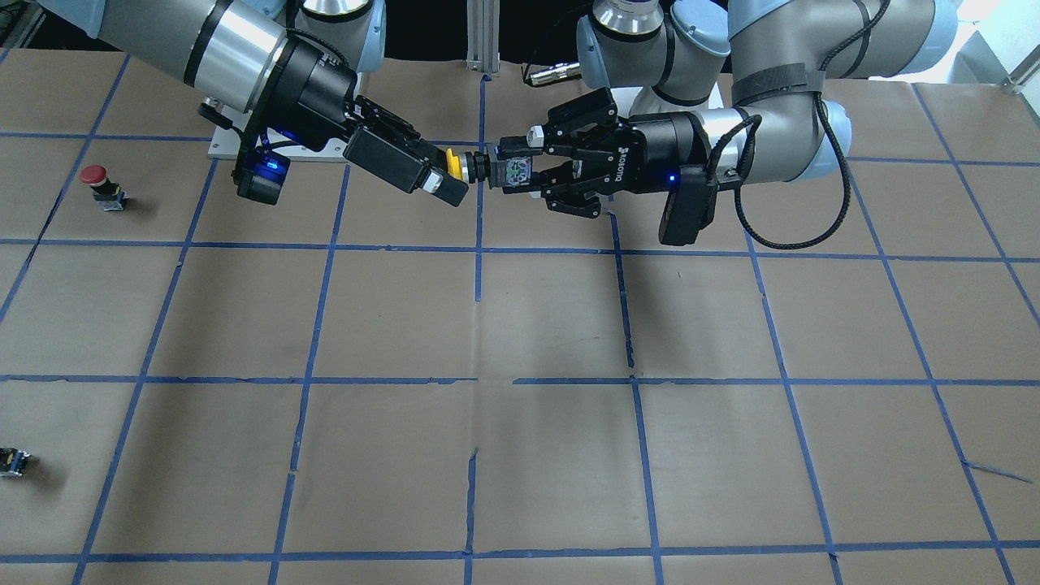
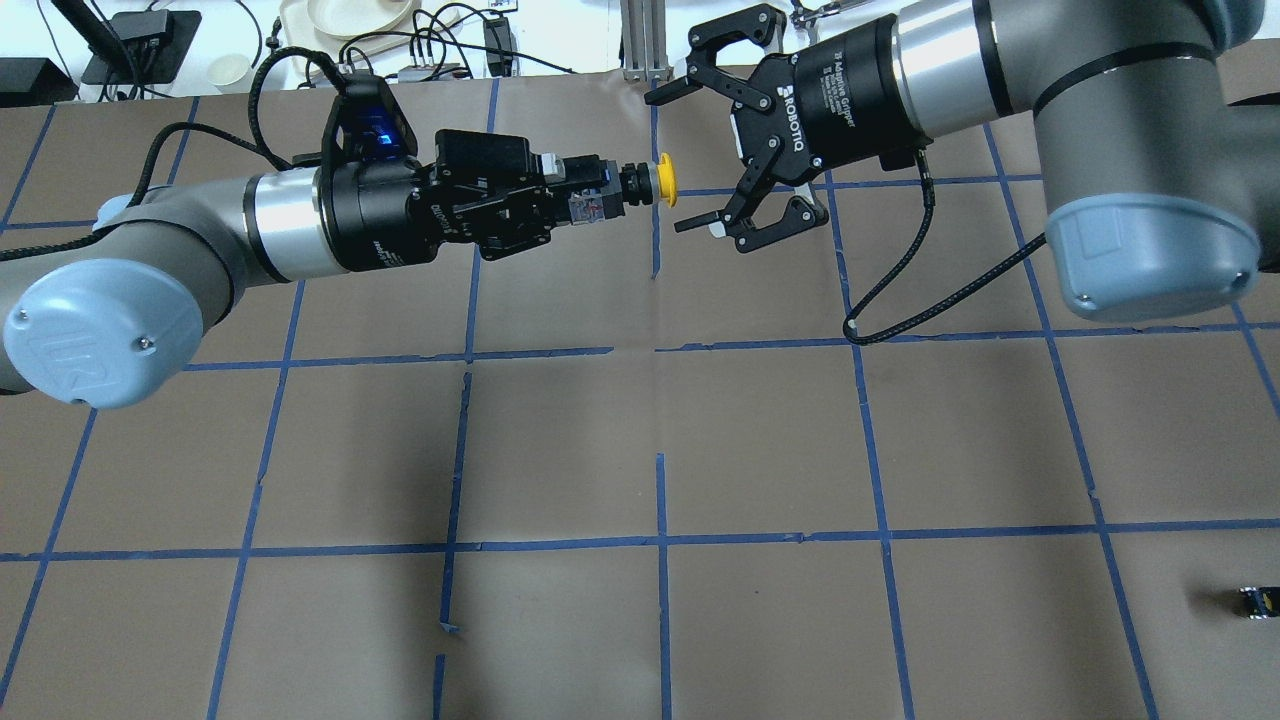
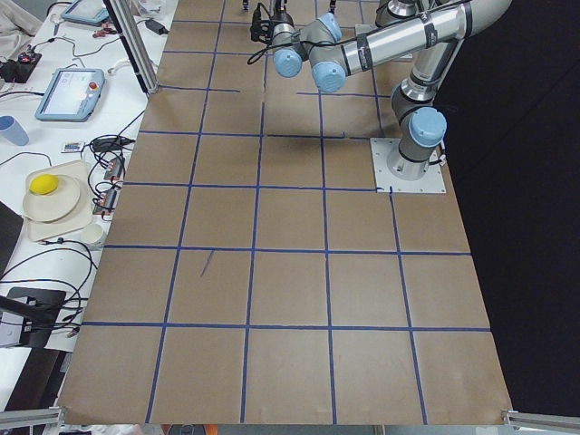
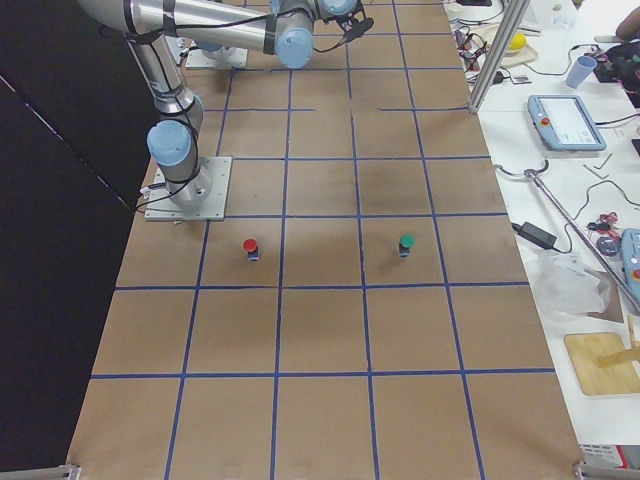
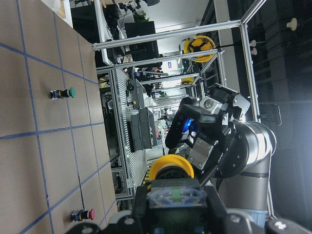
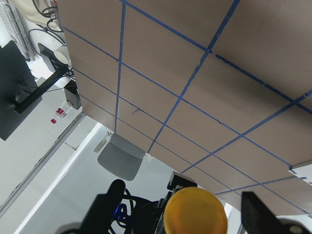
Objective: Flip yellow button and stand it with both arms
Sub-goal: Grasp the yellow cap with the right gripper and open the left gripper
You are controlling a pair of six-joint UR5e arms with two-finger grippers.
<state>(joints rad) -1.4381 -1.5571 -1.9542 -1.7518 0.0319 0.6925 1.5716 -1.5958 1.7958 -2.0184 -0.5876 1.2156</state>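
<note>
Your yellow button (image 2: 665, 181) hangs mid-air, lying sideways, base pinched by the left gripper (image 2: 590, 195). The right gripper (image 2: 675, 160) gapes wide at its cap (holding nothing). Brown paper table (image 2: 760, 430), blue tape grid (image 2: 660, 540), cables (image 2: 440, 40) beyond.

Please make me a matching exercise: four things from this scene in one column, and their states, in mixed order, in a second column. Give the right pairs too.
Things:
1. yellow button
2. left gripper
3. right gripper
4. red button

States:
a. open
b. on the table, away from both arms
c. shut on the button's base
d. held in the air, lying sideways

Pairs: 1-d, 2-c, 3-a, 4-b
</note>
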